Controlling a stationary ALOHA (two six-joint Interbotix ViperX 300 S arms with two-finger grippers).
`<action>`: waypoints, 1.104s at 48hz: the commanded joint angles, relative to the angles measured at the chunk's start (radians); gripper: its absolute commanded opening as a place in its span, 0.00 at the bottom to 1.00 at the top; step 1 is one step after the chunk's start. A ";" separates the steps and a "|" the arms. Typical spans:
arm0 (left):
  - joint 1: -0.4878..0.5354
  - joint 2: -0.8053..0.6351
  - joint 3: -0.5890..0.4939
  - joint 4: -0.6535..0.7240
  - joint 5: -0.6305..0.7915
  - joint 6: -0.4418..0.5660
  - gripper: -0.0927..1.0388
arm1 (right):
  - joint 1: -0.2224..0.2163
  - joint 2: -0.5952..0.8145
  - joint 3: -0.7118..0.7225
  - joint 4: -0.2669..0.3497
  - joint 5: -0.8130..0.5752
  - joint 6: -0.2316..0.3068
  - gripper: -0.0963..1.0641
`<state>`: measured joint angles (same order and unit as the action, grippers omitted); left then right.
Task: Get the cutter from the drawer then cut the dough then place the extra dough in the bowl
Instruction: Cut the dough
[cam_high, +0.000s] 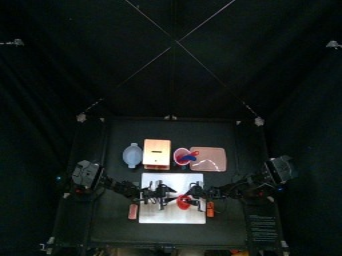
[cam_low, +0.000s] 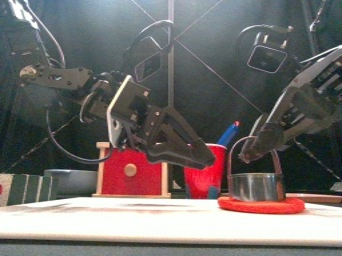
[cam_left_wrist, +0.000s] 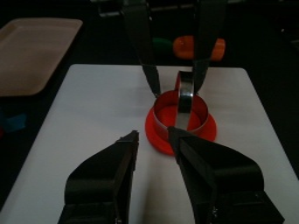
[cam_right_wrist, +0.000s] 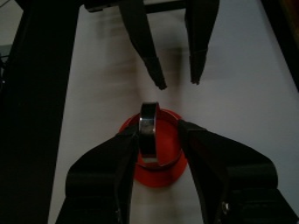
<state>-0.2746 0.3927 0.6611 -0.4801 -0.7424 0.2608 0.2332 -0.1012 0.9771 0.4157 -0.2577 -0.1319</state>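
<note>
You cannot see much of the dough (cam_low: 262, 207) from the front: only its red rim shows under the cutter (cam_low: 258, 186). In the right wrist view the right pincer (cam_right_wrist: 153, 131) covers both its sides. The drawer of the wooden box (cam_low: 131, 172) is shut. The red cup (cam_low: 205, 172) stands just beside the left end of the pink tray (cam_left_wrist: 35, 52). You have one of each: cutter, dough disc, white cutting board (cam_left_wrist: 82, 131), box, cup, tray and blue-grey bowl (cam_high: 131, 154). The cutter stands upright on the dough, which lies flat near the middle of the board at the front of the worktop (cam_high: 187, 130). Your right pincer is open around the cutter's flat metal handle from above. Your left pincer (cam_left_wrist: 152, 136) hangs just beside the dough, its jaws a narrow gap apart and holding nothing. The cup holds a blue knife (cam_low: 230, 133); the bowl's inside is too small to read. Bowl, box and tray sit in a row behind the board, left to right.
</note>
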 joint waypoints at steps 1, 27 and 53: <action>0.003 0.000 -0.026 -0.002 -0.005 0.005 0.71 | -0.031 -0.049 -0.055 -0.023 0.127 0.003 0.75; 0.003 0.052 -0.066 0.028 0.012 0.006 0.55 | -0.078 -0.054 -0.186 -0.130 0.426 0.011 0.75; 0.012 0.092 -0.081 0.002 0.098 0.003 0.55 | -0.080 -0.035 -0.212 -0.130 0.465 0.011 0.75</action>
<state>-0.2638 0.4878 0.5860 -0.4725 -0.6565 0.2623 0.1580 -0.1273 0.7961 0.2838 0.1979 -0.1227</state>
